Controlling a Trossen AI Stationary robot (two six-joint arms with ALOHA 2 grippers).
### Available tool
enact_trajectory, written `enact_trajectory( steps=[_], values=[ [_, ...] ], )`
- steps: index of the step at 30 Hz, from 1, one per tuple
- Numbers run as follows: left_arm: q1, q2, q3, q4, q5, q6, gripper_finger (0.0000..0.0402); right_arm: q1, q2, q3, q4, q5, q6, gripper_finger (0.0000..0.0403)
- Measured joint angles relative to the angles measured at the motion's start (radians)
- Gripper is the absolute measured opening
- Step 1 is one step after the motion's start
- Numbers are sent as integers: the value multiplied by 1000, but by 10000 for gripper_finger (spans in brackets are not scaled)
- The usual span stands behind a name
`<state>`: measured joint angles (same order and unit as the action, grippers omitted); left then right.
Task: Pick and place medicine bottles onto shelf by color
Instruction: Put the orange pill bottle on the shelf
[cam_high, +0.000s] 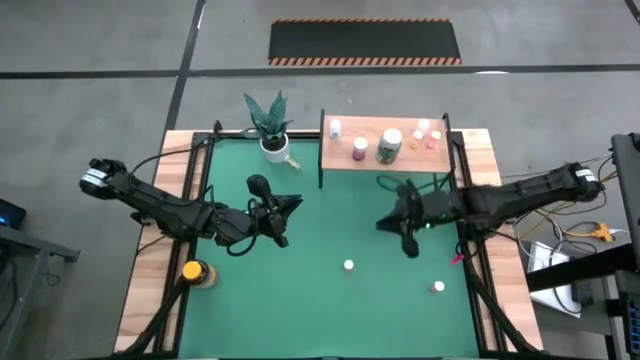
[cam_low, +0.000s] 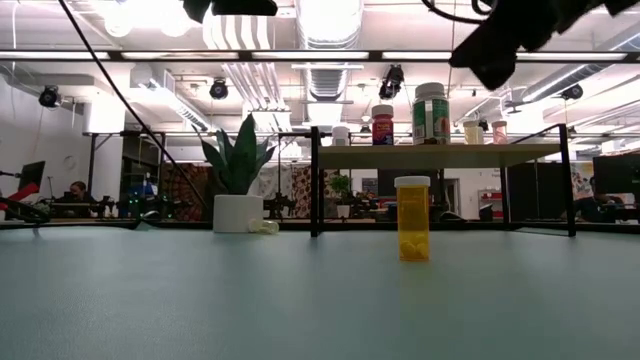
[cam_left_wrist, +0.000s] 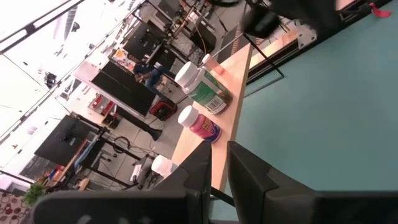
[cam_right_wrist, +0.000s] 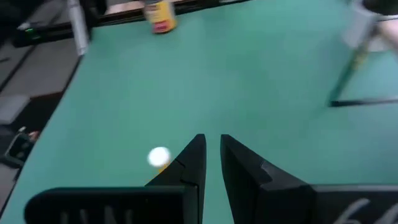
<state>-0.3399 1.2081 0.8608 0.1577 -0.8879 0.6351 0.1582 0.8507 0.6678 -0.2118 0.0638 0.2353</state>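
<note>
The shelf (cam_high: 385, 140) stands at the far side of the green mat on thin black legs. On it are a white-capped bottle (cam_high: 334, 127), a pink bottle (cam_high: 360, 149), a larger greenish bottle (cam_high: 389, 146) and several small ones (cam_high: 425, 133). Two white-capped bottles (cam_high: 348, 266) (cam_high: 438, 287) stand on the mat. The amber bottle with a yellow cap (cam_high: 195, 272) stands at the near left. My left gripper (cam_high: 288, 210) hovers shut and empty left of centre. My right gripper (cam_high: 388, 226) is also shut and empty, below the shelf's front edge and above the mat.
A white pot with a green plant (cam_high: 270, 135) stands left of the shelf, with a small bottle lying beside it (cam_high: 292, 160). A red object (cam_high: 456, 258) lies near the mat's right edge. Open mat lies between the two grippers.
</note>
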Motion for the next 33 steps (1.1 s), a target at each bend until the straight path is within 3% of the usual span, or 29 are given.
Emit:
enact_trajectory(
  steps=[6, 14, 24, 33],
  values=[
    [0, 0, 0, -1, 0, 0, 33, 76, 105, -121, 297, 24, -20, 38],
    [0, 0, -3, -10, 0, 0, 33, 139, 334, -155, 545, 145, -30, 38],
    [0, 0, -4, -10, 1, 1, 33, 143, 550, -3, 475, 133, -19, 47],
    [0, 0, -4, -10, 1, 1, 33, 150, 557, 188, 114, 101, 34, 145]
  ],
)
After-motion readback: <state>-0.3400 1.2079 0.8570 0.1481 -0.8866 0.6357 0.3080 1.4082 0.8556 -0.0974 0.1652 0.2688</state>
